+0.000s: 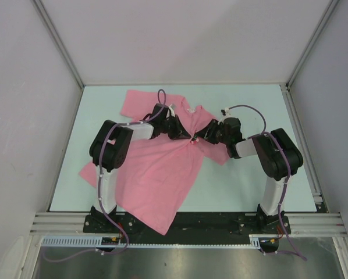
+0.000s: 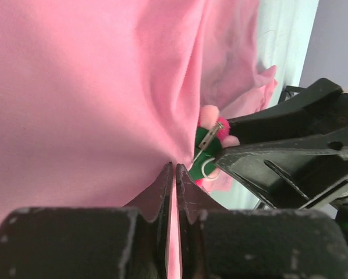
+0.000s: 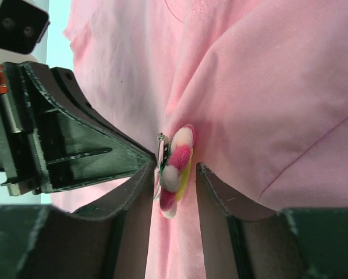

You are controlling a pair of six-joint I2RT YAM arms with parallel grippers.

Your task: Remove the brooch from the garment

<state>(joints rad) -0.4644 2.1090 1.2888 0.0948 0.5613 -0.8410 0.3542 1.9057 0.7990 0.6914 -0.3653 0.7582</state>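
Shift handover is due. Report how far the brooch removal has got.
Done: the left gripper pinches the garment beside the brooch, bunching the cloth. In hand: the right gripper straddles the brooch, jaws apart, not clamped. Left: grip it, free its pin and lift it off the cloth.

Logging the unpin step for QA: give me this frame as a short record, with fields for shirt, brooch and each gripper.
shirt: pink, crumpled on the table, bunched up where the grippers meet
brooch: against the shirt at the bunched spot, edge-on, metal pin showing on its back
left gripper: shut on a shirt fold beside the brooch
right gripper: open, one jaw on each side of the brooch
status: cannot tell whether the pin is through the fabric
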